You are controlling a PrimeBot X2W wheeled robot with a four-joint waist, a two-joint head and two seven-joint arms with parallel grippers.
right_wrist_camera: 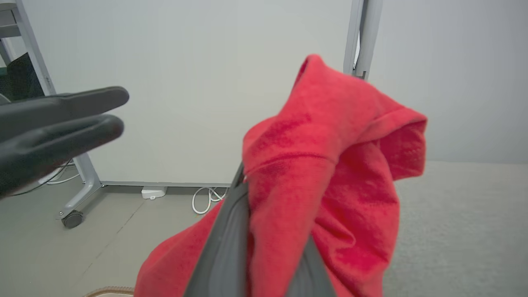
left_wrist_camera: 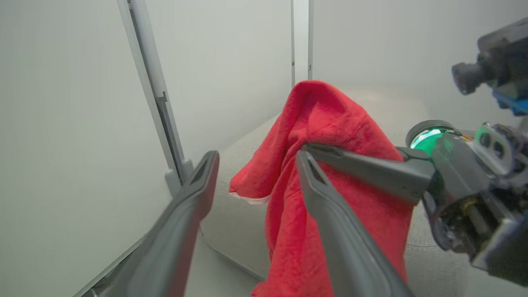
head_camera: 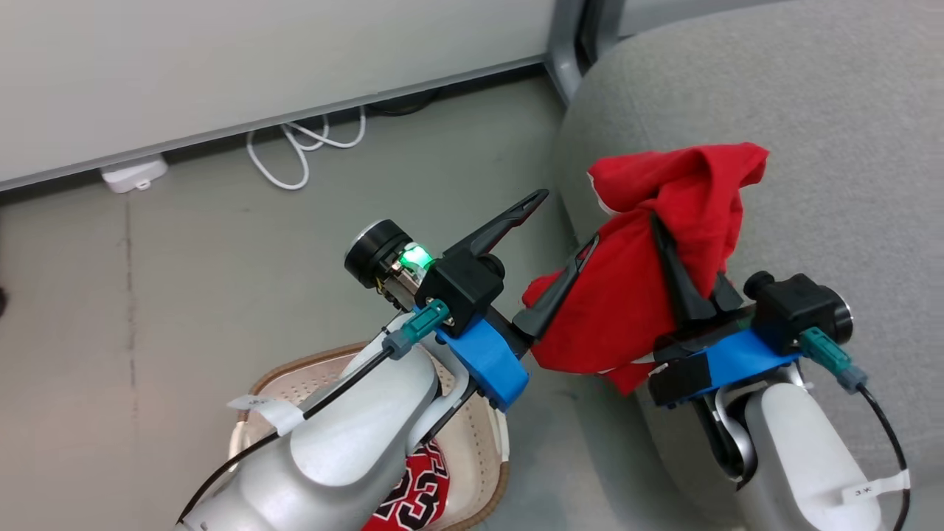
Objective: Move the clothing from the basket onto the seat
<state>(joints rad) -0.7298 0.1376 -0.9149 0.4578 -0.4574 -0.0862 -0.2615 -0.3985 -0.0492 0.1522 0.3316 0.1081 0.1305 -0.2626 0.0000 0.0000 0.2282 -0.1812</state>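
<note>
Grey floor, pale wall, white cable

We see the basket on the floor left of the seat, a jersey in it, and a garment above the seat's left edge.

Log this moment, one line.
right gripper jaws shut on red garment by grey fabric seat; left gripper jaws open; red jersey in cream perforated basket

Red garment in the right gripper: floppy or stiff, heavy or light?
Likely floppy: the red garment drapes in folds over the right gripper. Probably light, since one pinch holds it up. Released, it should slump, not roll.
</note>
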